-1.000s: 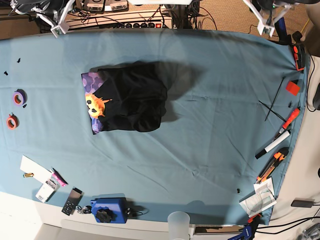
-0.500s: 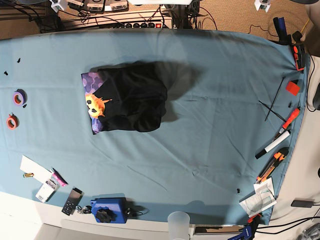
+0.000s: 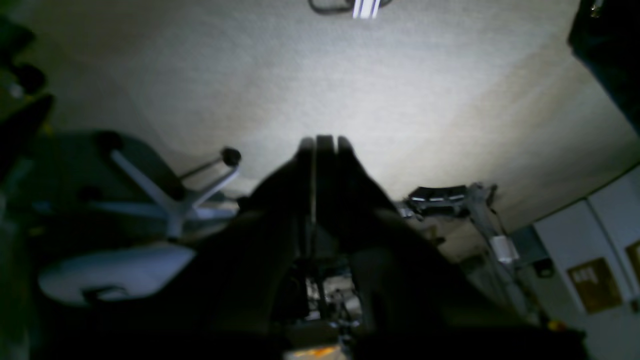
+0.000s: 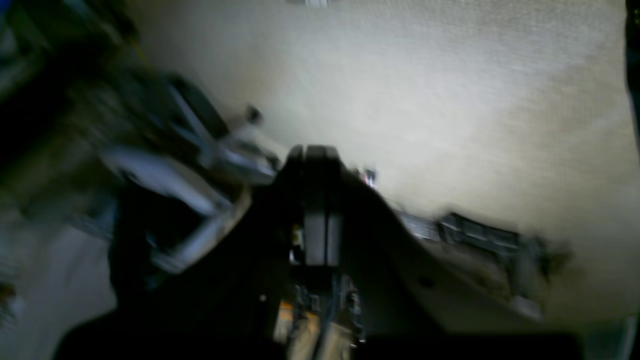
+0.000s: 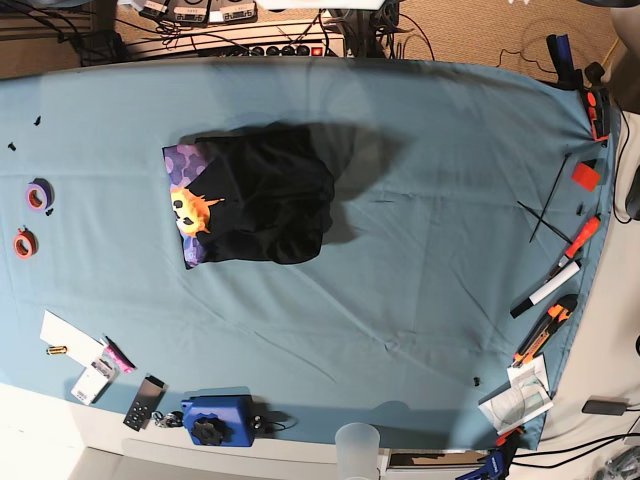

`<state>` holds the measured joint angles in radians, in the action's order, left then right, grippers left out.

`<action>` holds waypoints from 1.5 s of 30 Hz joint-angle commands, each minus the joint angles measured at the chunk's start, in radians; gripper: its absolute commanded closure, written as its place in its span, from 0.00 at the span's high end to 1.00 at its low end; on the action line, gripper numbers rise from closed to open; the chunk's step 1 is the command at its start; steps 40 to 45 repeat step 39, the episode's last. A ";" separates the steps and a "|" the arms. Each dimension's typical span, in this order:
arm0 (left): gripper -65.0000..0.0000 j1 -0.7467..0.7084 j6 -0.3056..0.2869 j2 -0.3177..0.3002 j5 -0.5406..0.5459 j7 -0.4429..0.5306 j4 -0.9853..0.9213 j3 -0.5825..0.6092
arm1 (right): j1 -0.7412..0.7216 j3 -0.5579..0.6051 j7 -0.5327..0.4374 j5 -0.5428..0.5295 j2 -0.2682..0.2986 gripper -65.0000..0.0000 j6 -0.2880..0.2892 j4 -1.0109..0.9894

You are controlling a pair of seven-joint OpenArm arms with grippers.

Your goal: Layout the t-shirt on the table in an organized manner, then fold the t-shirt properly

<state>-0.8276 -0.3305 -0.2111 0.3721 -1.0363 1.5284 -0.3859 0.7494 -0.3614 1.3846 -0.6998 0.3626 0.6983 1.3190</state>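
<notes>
The t-shirt lies folded into a compact dark bundle on the bench, left of centre and toward the far side, with a strip of purple and orange print showing along its left edge. Two tape rolls sit near the left edge, and markers and cutters lie along the right. The left hand is closed on nothing, fingers pressed together, aimed at carpet. The right hand is likewise closed and empty, in a blurred view
</notes>
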 commanded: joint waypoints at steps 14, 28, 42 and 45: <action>0.00 0.274 -0.138 -0.005 -0.239 0.412 -0.503 -0.003 | -0.273 0.443 -0.328 0.420 0.064 0.00 0.000 -0.317; 0.00 0.406 -0.002 0.003 -0.329 0.914 -0.901 -0.003 | -0.555 0.795 -0.935 0.589 0.061 0.00 -0.107 -0.678; 0.00 0.410 -0.006 0.048 -0.328 0.914 -0.867 -0.003 | -0.583 0.848 -0.921 0.588 0.061 0.00 -0.108 -0.698; 0.00 0.410 -0.006 0.048 -0.328 0.914 -0.867 -0.003 | -0.583 0.848 -0.921 0.588 0.061 0.00 -0.108 -0.698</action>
